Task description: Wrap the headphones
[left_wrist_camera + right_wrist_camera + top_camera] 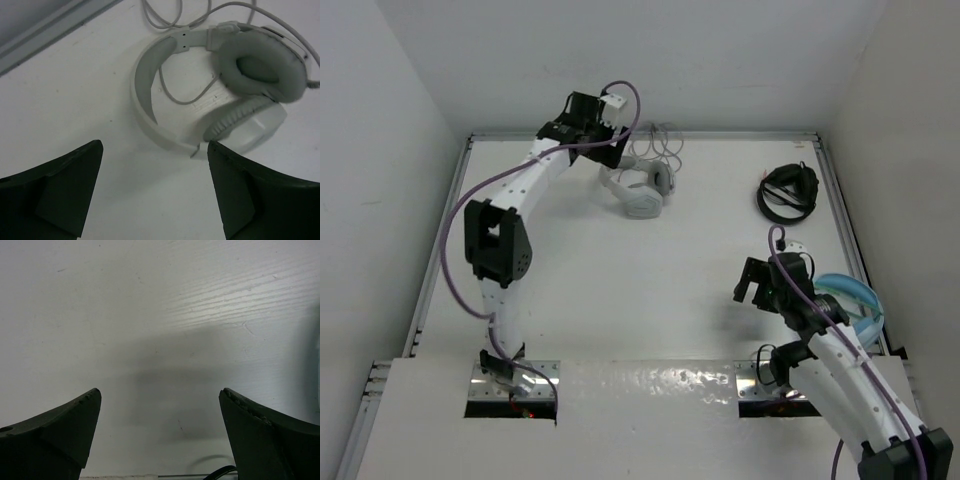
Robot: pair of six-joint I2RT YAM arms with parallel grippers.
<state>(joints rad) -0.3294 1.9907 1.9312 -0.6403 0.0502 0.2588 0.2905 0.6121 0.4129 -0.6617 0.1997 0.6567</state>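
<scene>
The white headphones (640, 190) lie on the table at the back centre, their thin pale cable (658, 145) looped behind them near the back rail. In the left wrist view the headphones (165, 125) lie just ahead of the jaws, with a padded earcup (260, 70) at the right and the cable (170, 17) trailing off the top. My left gripper (610, 152) hovers at their back left edge, open and empty (154, 147). My right gripper (752, 282) is open and empty (160, 392) over bare table at the right, far from them.
Black headphones (787, 190) lie at the back right. Light blue headphones (850, 300) lie at the right edge beside my right arm. A raised rail (45, 30) runs along the table's back edge close to my left gripper.
</scene>
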